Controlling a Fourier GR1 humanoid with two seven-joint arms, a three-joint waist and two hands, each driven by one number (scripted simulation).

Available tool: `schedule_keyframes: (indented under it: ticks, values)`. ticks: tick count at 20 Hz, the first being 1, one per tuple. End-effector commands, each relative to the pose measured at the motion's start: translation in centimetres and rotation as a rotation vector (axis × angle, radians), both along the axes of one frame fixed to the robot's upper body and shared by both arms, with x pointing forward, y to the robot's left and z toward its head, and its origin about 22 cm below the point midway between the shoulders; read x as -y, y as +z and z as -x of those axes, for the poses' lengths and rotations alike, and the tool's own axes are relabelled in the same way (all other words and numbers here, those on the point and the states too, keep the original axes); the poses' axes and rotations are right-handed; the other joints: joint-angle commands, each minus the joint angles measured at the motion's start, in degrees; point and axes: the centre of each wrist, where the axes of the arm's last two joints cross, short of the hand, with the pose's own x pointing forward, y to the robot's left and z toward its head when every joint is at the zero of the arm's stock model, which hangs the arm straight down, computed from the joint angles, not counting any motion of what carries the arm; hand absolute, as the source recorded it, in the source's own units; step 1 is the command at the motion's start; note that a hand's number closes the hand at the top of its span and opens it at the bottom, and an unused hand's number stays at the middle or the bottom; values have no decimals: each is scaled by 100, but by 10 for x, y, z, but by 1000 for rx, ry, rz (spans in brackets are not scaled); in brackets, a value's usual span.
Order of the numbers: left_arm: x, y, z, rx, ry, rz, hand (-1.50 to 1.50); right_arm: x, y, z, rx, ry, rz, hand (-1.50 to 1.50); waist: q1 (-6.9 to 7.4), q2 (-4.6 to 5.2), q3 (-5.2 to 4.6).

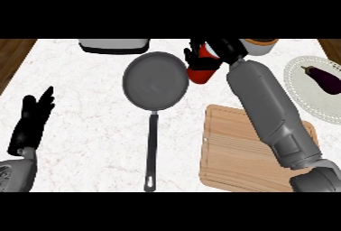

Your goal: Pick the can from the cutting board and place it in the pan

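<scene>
1. Head view puts the red and white cylindrical can point(202, 71) off the light wooden rectangular cutting board point(233, 149). The board lies at 4 o'clock from the picture's middle with nothing on its visible part, so you can take the pick as done.
2. Your right hand point(230, 48) holds the can at about 1 o'clock. Its black fingers point(191, 53) are curled round the can's upper part, and the grey forearm runs back across the board's right side.
3. The can sits just beside the right rim of the round dark grey metal frying pan point(156, 81), at roughly 2 o'clock from the pan's centre. It looks tilted rather than upright. You cannot tell from this angle whether it hangs above the rim or just outside it.
4. The pan's inside is bare and its long handle points to 6 o'clock. What remains, by my judgement, is the carry towards 9 o'clock over the pan floor, the lowering and the release.
5. Your left hand point(30, 119) rests at 8 o'clock, fingers straight and up, holding nothing.
6. The white round plate point(293, 76) with the purple eggplant point(323, 79) lies at 3 o'clock, apart from the arm.
</scene>
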Motion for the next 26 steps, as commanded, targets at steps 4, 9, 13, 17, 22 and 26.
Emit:
schedule_keyframes:
  ticks: [4, 9, 13, 17, 22, 26]
  values:
    - [4, -2, 6, 5, -39, 2, 0, -40, -24, -2, -81, -29, -31, 150, 202, 79, 1]
    - [20, 6, -8, 25, -53, -3, 0, -56, -46, 5, -124, -32, 21, 150, 307, 106, 0]
    - [16, 9, -12, 34, -94, 9, 0, -55, -51, 6, -157, -56, 1, 150, 519, 162, -1]
    - [35, 14, -29, 47, -124, 0, 0, -50, -64, 9, -199, -44, 2, 150, 672, 265, -1]
    - [40, 12, -25, 50, -159, 0, 0, -49, -68, 9, -336, -61, -92, -150, 908, 277, 3]
    - [40, 11, -29, 49, -168, 3, 0, -39, -88, 17, -363, -32, -130, -150, 1000, 292, 5]
